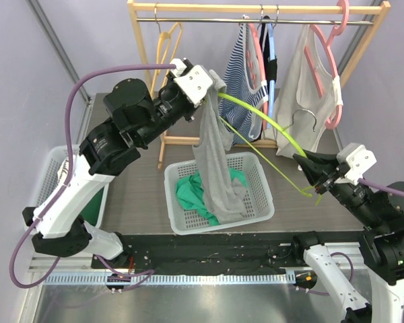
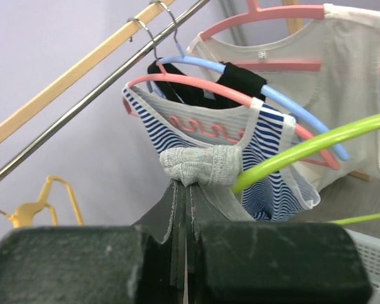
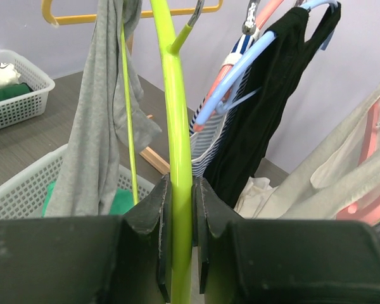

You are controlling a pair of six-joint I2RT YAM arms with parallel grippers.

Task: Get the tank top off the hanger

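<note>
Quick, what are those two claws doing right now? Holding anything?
Left gripper: closed, pinching the gray tank top.
Right gripper: closed on the green hanger.

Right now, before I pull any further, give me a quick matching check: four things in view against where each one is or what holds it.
1. grey tank top
2. green hanger
3. white basket
4. striped top

A. hanging on the rail
B. pinched by the left gripper
C. on the table, under the hanging garment
D. clamped in the right gripper

Pairs: 1-B, 2-D, 3-C, 4-A
</note>
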